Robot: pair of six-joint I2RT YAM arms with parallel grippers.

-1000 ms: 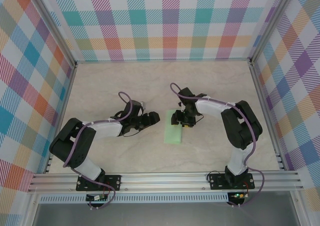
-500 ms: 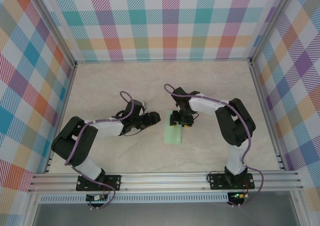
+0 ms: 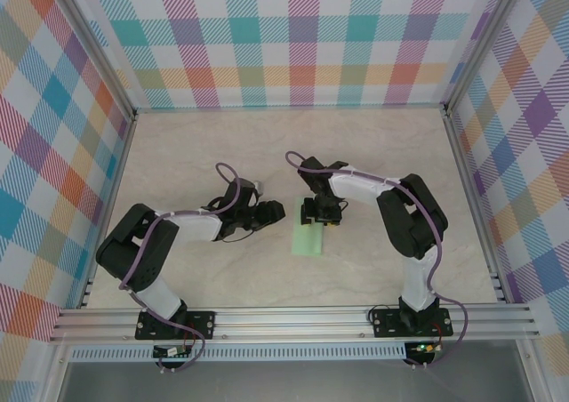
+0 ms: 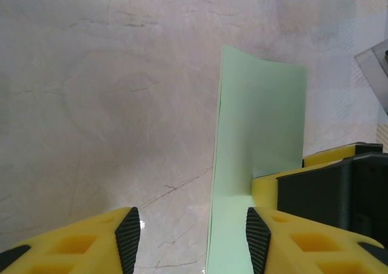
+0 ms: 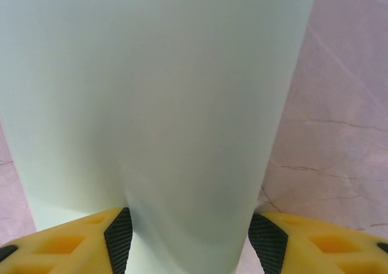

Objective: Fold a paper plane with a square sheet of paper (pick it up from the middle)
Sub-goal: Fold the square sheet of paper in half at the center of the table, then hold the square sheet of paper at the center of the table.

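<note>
No lettering, label, brand mark or number is showing legibly anywhere: not on the pale mint-green folded paper sheet (image 3: pixel 308 237), the marbled beige tabletop (image 3: pixel 222 153), or the multicoloured plaid enclosure walls (image 3: pixel 293 37).

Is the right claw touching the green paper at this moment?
Cannot tell. The right wrist view shows the paper running between the right claw's fingertips, but contact at the pads isn't plain.
</note>
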